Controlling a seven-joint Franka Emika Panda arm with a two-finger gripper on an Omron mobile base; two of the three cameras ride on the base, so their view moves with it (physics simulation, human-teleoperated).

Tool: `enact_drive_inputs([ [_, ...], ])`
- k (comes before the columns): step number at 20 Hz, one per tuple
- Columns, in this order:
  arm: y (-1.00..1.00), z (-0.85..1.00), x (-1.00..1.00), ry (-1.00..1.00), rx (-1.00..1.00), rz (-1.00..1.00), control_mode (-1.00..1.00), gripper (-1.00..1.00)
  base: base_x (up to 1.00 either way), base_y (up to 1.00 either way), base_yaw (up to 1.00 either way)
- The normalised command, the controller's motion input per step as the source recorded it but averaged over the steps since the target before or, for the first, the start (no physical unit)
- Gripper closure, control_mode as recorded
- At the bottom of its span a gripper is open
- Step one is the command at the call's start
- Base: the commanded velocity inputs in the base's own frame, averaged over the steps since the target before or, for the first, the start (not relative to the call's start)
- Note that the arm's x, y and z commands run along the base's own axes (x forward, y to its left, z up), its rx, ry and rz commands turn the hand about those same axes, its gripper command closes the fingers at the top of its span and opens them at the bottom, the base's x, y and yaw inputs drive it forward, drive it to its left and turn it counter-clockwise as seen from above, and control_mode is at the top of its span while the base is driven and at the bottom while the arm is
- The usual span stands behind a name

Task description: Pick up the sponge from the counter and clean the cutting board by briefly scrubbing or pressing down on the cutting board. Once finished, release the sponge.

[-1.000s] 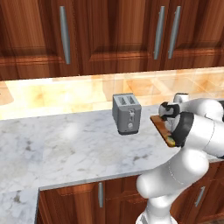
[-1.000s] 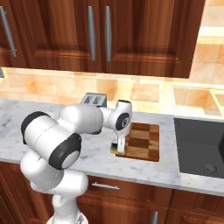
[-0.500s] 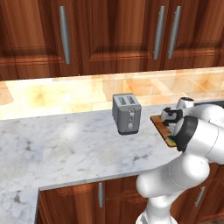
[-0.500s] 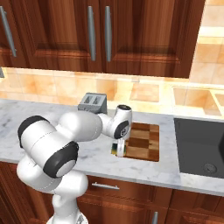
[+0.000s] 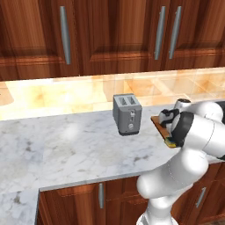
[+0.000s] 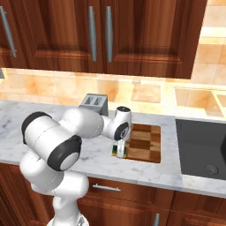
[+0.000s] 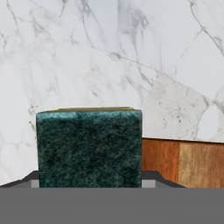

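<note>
The sponge [image 7: 89, 146], dark green on top with a yellow edge, sits between my gripper's fingertips, and my gripper [image 6: 120, 148] is shut on it. In the right base view the sponge [image 6: 117, 151] is low at the front left corner of the cutting board [image 6: 143, 142], half over the white marble counter [image 6: 88, 154]. Whether it touches the surface I cannot tell. The hand view has the cutting board [image 7: 183, 162] at the lower right and the counter [image 7: 109, 57] beyond. From the left base camera, a yellow bit of sponge [image 5: 170, 141] peeks from behind the arm by the cutting board [image 5: 159, 121].
A grey toaster [image 6: 94, 102] [image 5: 127, 114] stands on the counter just left of and behind the board. A dark sink [image 6: 204, 148] is set into the counter right of the board. Wooden wall cabinets hang above, and the counter's front edge is close.
My gripper has sunk a little with the sponge, drifting toward the board's front left corner. The toaster and board have not moved.
</note>
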Motion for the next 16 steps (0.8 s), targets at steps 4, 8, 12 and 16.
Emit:
enact_drive_inputs([
  [4,0.0,-0.17,0.08,0.0,0.0,-0.02,-1.0,1.0,0.0,0.0,0.0],
  [8,0.0,-0.13,0.13,0.0,0.0,-0.01,-1.0,1.0,0.0,0.0,0.0],
  [12,0.0,-0.07,0.22,-0.03,0.0,-0.03,-1.0,1.0,0.0,0.0,0.0],
  [16,0.0,-0.03,0.27,-0.07,0.0,-0.05,-1.0,1.0,0.0,0.0,0.0],
])
